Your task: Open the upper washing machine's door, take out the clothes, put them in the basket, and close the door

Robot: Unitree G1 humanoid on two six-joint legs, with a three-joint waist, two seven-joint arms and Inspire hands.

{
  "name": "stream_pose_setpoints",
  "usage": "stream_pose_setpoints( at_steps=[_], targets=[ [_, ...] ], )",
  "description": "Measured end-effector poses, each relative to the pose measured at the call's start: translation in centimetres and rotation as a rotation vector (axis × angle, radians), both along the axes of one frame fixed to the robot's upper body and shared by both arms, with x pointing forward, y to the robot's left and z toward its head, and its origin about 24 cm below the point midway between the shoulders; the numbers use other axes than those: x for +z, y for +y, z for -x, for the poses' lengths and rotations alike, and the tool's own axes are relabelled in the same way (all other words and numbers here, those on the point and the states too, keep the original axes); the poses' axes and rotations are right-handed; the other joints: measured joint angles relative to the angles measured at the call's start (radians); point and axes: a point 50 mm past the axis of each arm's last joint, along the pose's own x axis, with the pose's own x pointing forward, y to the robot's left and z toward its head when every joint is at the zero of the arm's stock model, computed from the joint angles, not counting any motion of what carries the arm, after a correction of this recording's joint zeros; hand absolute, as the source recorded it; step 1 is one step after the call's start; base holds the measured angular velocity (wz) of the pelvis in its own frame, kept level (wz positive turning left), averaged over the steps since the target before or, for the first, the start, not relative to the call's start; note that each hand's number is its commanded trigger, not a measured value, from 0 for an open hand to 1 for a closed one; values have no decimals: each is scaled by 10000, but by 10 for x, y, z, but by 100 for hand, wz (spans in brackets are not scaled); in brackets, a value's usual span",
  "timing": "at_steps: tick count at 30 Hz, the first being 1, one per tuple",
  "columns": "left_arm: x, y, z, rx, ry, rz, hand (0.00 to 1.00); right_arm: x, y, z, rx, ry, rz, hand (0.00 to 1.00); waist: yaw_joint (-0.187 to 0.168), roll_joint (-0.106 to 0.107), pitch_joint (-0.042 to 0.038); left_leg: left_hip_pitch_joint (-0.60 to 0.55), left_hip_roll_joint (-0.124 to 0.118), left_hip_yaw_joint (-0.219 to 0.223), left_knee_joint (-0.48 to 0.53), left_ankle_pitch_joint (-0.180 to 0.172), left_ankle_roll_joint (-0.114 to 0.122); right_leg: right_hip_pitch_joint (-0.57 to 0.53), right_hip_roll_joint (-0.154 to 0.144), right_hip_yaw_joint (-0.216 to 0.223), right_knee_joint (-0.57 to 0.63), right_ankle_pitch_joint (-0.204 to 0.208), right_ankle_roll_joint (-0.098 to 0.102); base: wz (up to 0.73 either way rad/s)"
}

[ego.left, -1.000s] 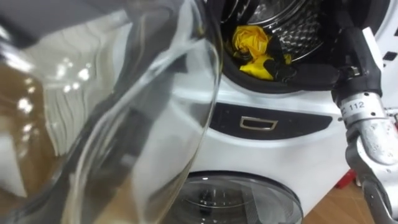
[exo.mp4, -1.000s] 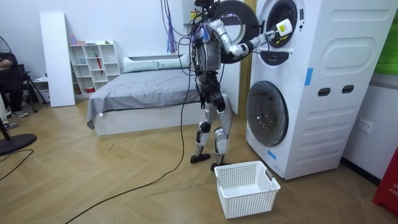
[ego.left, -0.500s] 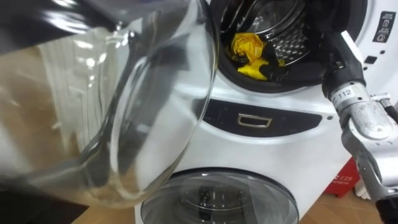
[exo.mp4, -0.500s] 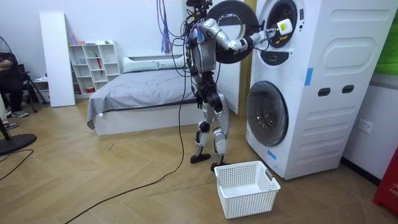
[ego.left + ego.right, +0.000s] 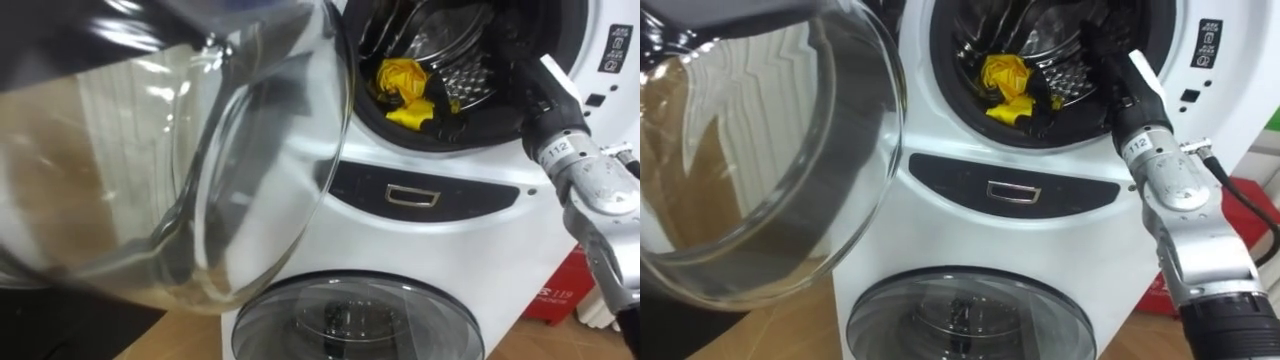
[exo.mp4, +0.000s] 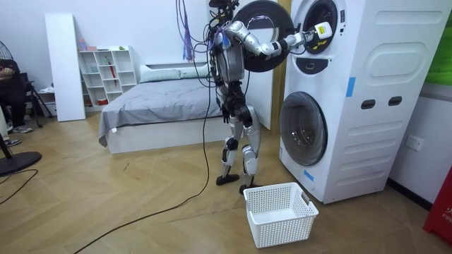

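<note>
Where the right hand [image 5: 515, 95] reaches into the upper drum [image 5: 468, 48], the yellow cloth [image 5: 402, 82] lies at the drum's front, just beside the dark fingertips. Contact unclear, and I cannot tell if the fingers are clasped or loose. The open glass door [image 5: 200, 180] hangs at left. The lower door [image 5: 360, 320] is closed. A white basket [image 6: 282, 226] sits by the robot's feet.

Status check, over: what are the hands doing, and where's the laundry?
Right hand inside upper drum. Yellow cloth in drum, beside the hand. Open door at left, clear of the arm.
</note>
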Motion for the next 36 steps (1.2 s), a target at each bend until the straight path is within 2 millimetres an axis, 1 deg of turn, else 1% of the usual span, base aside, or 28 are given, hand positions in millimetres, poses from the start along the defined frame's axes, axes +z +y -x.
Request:
stream_pose_setpoints(
  at_steps=[3,5,7,8,9,10,11,12,16,21,22,24,25,26,28,30,32,34,36],
  targets=[
    [1,1,-4,-53,-83,-17,0,0,1,0,-60,30,322,0,115,-5,-6,3,6,58,0,1,-5,-20,33,31,-9,20,-7,-7],
    [1,3,-5,-85,-118,-37,0,3,4,0,-148,81,936,0,228,3,-8,-5,30,116,-17,1,-11,-53,92,63,-5,26,-8,-7],
    [2,4,-4,-73,-82,-61,0,4,8,0,-140,94,1356,0,228,-15,-25,-7,42,147,-26,0,-20,-80,101,107,5,24,-11,-8],
    [2,4,-4,-75,-84,-67,0,5,10,0,-113,71,1559,0,233,-42,-47,-33,39,173,-43,13,-39,-141,116,192,24,34,-38,-10],
    [2,4,-4,-80,-101,-69,0,6,10,0,-114,57,1638,0,239,-45,-50,-58,37,181,-45,20,-47,-173,122,206,20,56,-73,-7],
    [2,4,-6,-95,-135,-75,0,7,11,1,-100,13,1698,0,241,-95,-83,-81,39,197,-45,28,-58,-191,130,194,-7,110,-153,-4],
    [2,5,-7,-112,-159,-86,0,7,12,1,-85,38,1704,0,241,-93,-83,-75,40,204,-46,31,-63,-189,140,179,-8,137,-198,0],
    [2,6,-8,-122,-178,-96,0,8,12,1,-84,52,1709,0,245,-97,-85,-75,40,204,-49,34,-69,-189,144,180,-9,142,-206,-4],
    [3,6,-10,-137,-233,-113,0,8,19,2,-192,141,3066,0,452,-111,-83,49,93,384,-238,76,-132,-196,234,303,-24,81,-147,-11],
    [2,6,-8,-128,-159,-79,0,12,24,3,-59,235,3680,0,472,-139,-64,61,146,401,-255,72,-201,-201,302,312,-29,44,-198,-2],
    [2,6,-8,-122,-146,-66,0,12,28,4,-42,218,4147,0,502,-127,-55,96,157,449,-287,83,-223,-197,332,348,-25,42,-211,-10],
    [1,6,-9,-101,-103,-40,0,16,37,6,136,-9,4976,0,685,-126,-45,174,155,537,-380,110,-269,-196,394,482,-26,54,-255,-13],
    [0,7,-10,-75,-43,-32,0,20,43,8,285,-258,5369,0,844,-101,-7,182,163,551,-396,108,-291,-197,427,494,-26,36,-290,-4],
    [0,7,-11,-69,-18,-36,0,24,51,10,499,-557,5647,0,974,-123,8,182,181,517,-426,109,-316,-198,447,461,-25,10,-319,3],
    [-1,8,-14,-66,-47,-26,0,30,59,13,756,-892,5784,0,1054,-186,35,172,203,433,-455,110,-353,-196,466,416,-24,-40,-367,18],
    [-1,7,-14,38,-112,22,0,33,64,16,948,-1140,5833,0,1198,-225,35,161,218,315,-525,119,-371,-195,479,374,-32,-69,-422,20],
    [-2,7,-11,103,-24,49,0,38,68,18,1124,-1420,5864,0,1361,-235,28,153,252,213,-553,119,-379,-175,475,224,-40,-96,-454,14],
    [-3,7,-7,157,151,66,0,40,70,20,1145,-1547,5865,0,1318,-229,32,150,265,110,-574,117,-377,-161,457,97,-40,-114,-443,9],
    [-3,7,-7,118,197,53,0,42,70,20,1087,-1720,6140,0,1231,-223,37,153,271,106,-605,117,-374,-162,462,29,-81,-114,-442,-2]
  ],
)
